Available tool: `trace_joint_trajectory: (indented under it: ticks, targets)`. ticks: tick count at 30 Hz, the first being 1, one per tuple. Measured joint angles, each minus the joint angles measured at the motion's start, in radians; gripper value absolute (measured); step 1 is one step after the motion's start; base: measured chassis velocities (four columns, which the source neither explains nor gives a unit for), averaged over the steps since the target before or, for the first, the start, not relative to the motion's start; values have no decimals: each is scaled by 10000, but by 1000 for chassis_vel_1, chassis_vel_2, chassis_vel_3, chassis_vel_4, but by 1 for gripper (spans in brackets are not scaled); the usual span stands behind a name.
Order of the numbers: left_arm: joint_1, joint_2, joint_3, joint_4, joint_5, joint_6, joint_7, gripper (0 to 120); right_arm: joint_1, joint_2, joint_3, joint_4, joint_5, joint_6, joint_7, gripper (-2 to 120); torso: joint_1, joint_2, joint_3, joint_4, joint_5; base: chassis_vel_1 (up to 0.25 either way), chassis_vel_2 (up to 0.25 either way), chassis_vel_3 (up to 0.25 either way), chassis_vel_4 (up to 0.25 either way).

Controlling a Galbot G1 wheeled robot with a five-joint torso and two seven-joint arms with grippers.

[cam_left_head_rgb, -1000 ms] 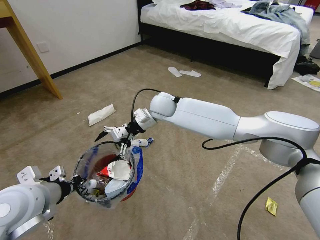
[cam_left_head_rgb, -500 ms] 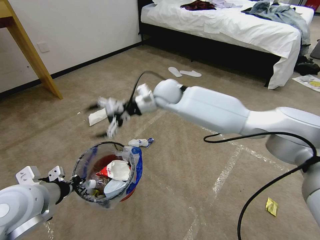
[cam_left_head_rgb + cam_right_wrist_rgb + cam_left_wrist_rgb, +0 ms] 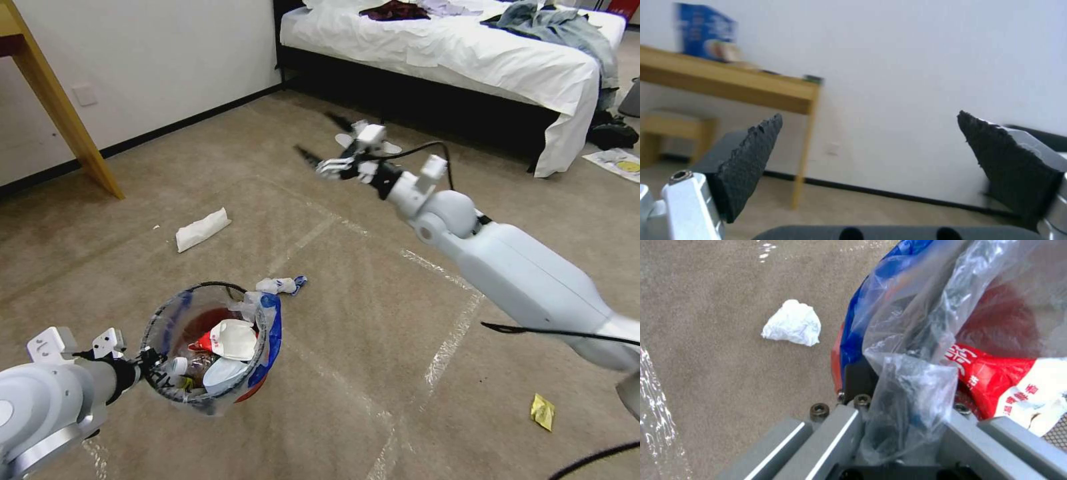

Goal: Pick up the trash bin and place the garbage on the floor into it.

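While right gripper (image 3: 327, 143) hangs empty, upper centre of frame: jaws wide apart.
Left gripper (image 3: 143, 365): jaws clamped on trash bin (image 3: 260, 390) rim, lower left.
Writing: red wrapper (image 3: 991, 373), white characters, unreadable.
Floor: tissue (image 3: 202, 228).

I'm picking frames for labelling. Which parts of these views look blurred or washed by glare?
Head view: the right hand is motion-smeared; the trash bin and carpet are crisp. Left wrist view: the bin's clear plastic bag carries glare. Right wrist view: the fingers are sharper than the soft desk behind.
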Motion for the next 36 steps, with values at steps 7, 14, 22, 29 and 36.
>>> trace_joint_trajectory:
  ticks: [7,14,22,29,36]
  targets:
    - [127,-79,-79,-69,66,-3,-5,0,-1982,-39,1424,526,-686,-171,1641,100,1,-1,2,-2,4,0,0,0,0]
    - [363,-348,-185,-224,323,-7,9,0,-3776,7,2962,986,-1426,-397,1904,100,0,0,0,0,-2,0,0,0,0]
    - [519,-538,-238,-226,627,5,134,0,-6470,-141,4639,1061,-2792,-1174,2928,100,-1,-1,-1,-1,4,0,0,0,0]
    - [417,-585,-205,-219,680,2,233,0,-8116,-261,6506,1051,-3256,-1720,3700,100,0,-1,0,-2,1,0,0,0,0]
    - [401,-526,-124,-163,790,35,361,0,-9837,-358,8234,1592,-3295,-2374,4303,100,-1,-1,-1,1,1,0,0,0,0]
